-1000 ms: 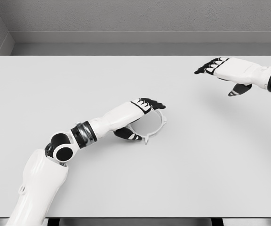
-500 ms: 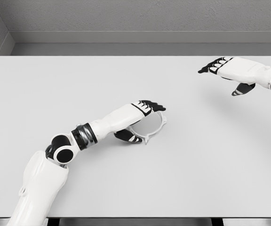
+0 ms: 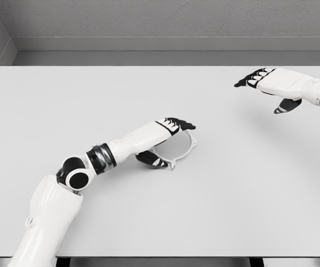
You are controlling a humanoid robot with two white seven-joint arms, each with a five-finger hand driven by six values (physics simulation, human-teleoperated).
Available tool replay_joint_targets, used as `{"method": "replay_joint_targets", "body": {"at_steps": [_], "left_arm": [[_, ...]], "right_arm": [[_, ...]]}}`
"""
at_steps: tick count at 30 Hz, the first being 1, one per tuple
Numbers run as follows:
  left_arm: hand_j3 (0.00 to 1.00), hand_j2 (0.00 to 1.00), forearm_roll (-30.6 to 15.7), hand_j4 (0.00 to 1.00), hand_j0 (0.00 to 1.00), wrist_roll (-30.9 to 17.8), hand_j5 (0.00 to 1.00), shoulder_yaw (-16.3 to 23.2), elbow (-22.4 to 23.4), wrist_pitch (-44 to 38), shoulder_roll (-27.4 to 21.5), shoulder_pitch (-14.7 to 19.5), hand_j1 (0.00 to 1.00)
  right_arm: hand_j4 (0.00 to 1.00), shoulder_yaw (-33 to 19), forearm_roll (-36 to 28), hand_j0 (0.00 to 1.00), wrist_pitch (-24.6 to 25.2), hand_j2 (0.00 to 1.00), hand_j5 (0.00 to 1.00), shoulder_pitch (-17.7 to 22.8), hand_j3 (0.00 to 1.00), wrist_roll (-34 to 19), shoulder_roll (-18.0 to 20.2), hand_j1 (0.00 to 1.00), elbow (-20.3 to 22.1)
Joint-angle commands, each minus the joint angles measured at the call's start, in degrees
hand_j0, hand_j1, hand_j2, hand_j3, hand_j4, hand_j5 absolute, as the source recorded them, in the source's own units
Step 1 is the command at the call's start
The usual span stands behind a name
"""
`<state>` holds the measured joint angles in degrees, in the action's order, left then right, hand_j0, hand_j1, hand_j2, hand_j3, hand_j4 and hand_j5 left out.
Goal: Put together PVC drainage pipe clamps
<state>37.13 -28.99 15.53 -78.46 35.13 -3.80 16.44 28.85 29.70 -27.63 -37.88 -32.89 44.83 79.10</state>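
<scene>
Covering the far-left arc of one white clamp ring [image 3: 183, 149], the left hand [image 3: 163, 142] hides part of it; fingers lie over the ring, thumb curled beneath, but a firm grip cannot be confirmed. Ring rests near the desk [image 3: 232, 200] centre. Right hand [image 3: 271, 83], fingers relaxed and empty, hangs above the far-right corner.

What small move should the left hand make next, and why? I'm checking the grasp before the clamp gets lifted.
Probably close the left hand onto the far-left edge of the white clamp ring. Its fingers lie over the ring and the thumb sits below, but a firm grip is not evident. The right hand hovers far off.
</scene>
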Motion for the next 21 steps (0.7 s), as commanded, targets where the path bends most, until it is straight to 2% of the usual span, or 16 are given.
{"method": "replay_joint_targets", "body": {"at_steps": [1, 21], "left_arm": [[1.00, 1.00, -0.5, 1.00, 1.00, 0.1, 1.00, -0.1, 0.2, -0.1, 0.1, 0.0, 1.00], [1.00, 1.00, -0.5, 1.00, 1.00, 0.0, 1.00, -0.1, 1.1, -0.1, 0.5, 1.1, 1.00]], "right_arm": [[1.00, -0.1, -0.2, 1.00, 0.1, 1.00, 1.00, 0.0, 1.00, 0.0, 0.0, 1.00, 0.0], [1.00, -0.2, -0.4, 1.00, 0.1, 1.00, 1.00, -0.1, 1.00, 0.1, 0.0, 1.00, -0.9]]}}
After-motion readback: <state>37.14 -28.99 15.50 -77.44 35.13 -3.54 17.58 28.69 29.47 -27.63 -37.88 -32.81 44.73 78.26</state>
